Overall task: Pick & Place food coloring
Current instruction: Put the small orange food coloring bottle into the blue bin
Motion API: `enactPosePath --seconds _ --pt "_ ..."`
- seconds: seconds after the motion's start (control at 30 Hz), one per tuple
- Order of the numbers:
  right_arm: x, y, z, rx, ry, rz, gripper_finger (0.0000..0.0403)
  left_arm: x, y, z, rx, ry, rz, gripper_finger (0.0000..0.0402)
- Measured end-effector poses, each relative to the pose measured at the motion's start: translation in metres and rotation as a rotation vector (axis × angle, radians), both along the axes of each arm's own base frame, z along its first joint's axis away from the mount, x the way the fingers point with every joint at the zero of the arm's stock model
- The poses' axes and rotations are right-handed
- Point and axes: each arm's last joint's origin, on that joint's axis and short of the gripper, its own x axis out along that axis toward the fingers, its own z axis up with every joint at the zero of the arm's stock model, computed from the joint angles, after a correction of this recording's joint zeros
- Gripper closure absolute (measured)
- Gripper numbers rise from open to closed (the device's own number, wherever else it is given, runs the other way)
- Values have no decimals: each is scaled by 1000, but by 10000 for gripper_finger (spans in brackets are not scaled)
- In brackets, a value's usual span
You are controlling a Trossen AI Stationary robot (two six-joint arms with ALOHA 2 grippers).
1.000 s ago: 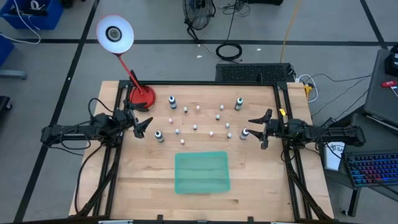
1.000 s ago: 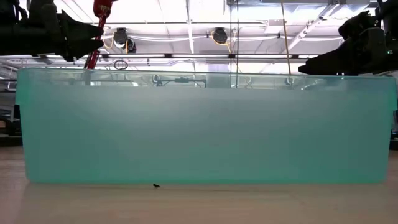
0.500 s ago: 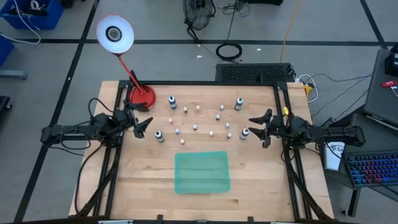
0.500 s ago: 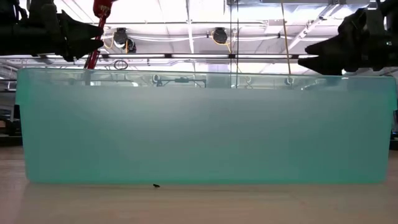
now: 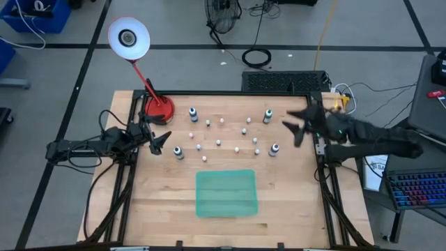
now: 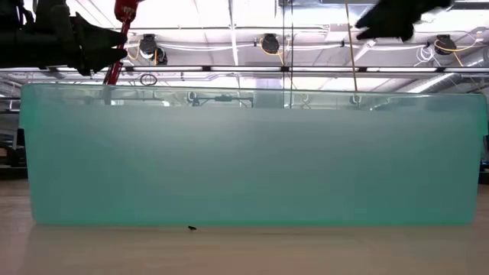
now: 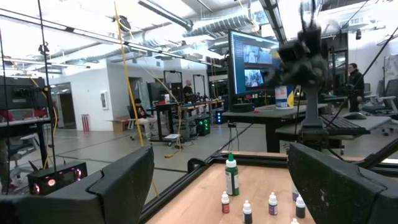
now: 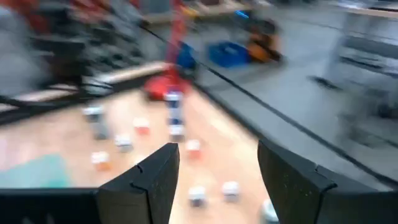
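Several white-capped food coloring bottles stand upright on their bases on the wooden table: dark ones at far left (image 5: 193, 113), far right (image 5: 267, 116), middle left (image 5: 178, 152) and middle right (image 5: 274, 149), with tiny ones (image 5: 218, 142) scattered between. The left wrist view shows a green bottle (image 7: 231, 176). My left gripper (image 5: 162, 140) (image 7: 221, 157) waits open at the table's left side, level and empty. My right gripper (image 5: 293, 127) (image 8: 217, 165) hangs open high over the right side, above and beyond the middle-right bottle, holding nothing.
A translucent green tray (image 5: 226, 193) lies near the table's front edge and fills the low view (image 6: 252, 153). A red desk lamp (image 5: 159, 108) stands at the far left corner. Black frame rails (image 5: 322, 167) run along both sides.
My right gripper has risen quickly from a lower height beside the middle-right bottle to well above the table, and has tipped a little nose-down; its fingers stay as far apart as before. The bottles have not moved.
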Motion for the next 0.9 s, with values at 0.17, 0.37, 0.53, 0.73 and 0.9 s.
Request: enactPosePath --seconds 0.17,0.37,0.53,0.73,0.9 --pt "40 -11 32 195 212 42 195 0 0 0 0 1 0 36" --pt "82 -7 2 451 384 96 195 0 0 0 0 1 0 36" --pt "90 -10 -31 609 612 -74 195 0 0 0 0 0 0 36" --pt "92 -10 -47 681 748 -192 195 0 0 0 0 0 0 36" --pt "96 -11 -52 693 762 -213 195 0 0 0 0 1 0 36"
